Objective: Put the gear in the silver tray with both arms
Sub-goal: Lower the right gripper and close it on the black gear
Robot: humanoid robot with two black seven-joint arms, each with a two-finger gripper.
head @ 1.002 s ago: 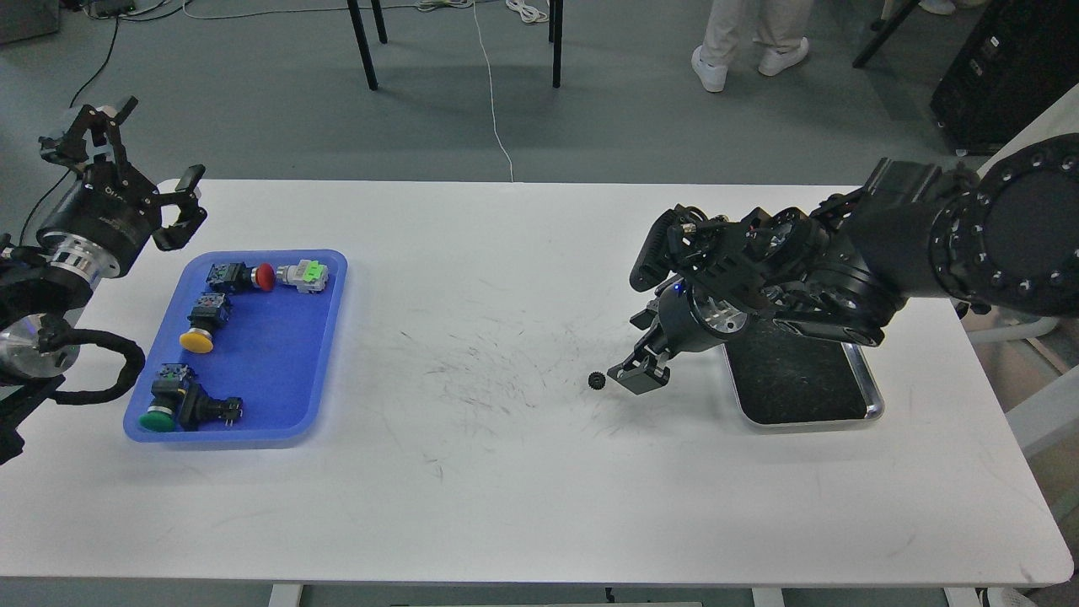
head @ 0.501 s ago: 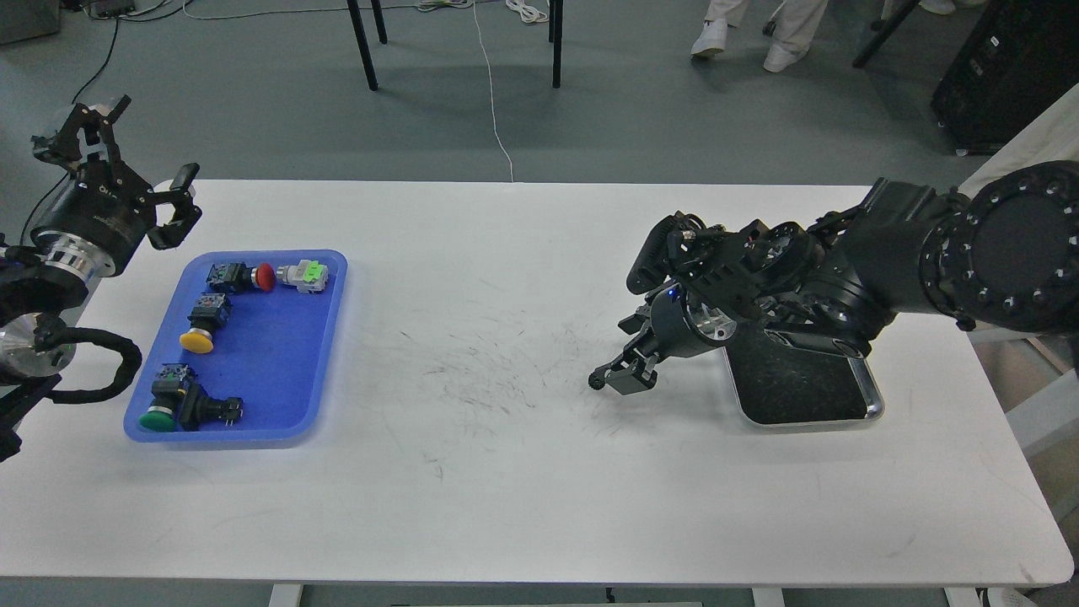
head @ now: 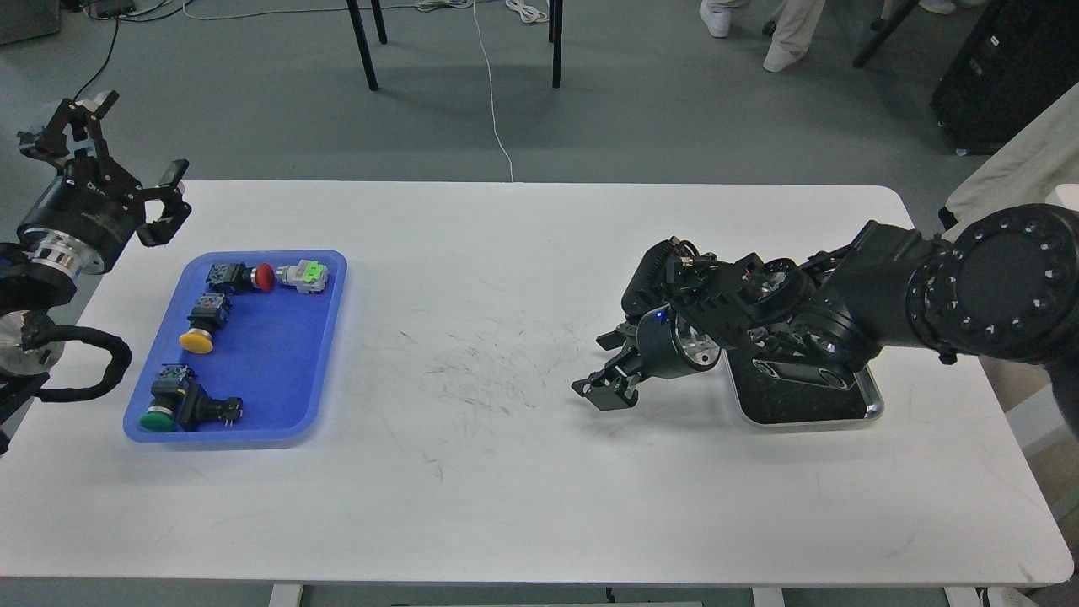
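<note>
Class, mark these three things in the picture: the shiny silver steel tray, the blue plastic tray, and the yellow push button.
Shiny silver steel tray (head: 873,406), head view: near right rim corner.
Blue plastic tray (head: 278,371), head view: bare floor.
Yellow push button (head: 195,341), head view: yellow cap.

Right arm (head: 843,303) overhangs silver tray (head: 872,410), blocking access; bare table (head: 506,278) between it and blue tray (head: 324,354).

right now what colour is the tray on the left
Blue tray, clearest in the head view.
</note>
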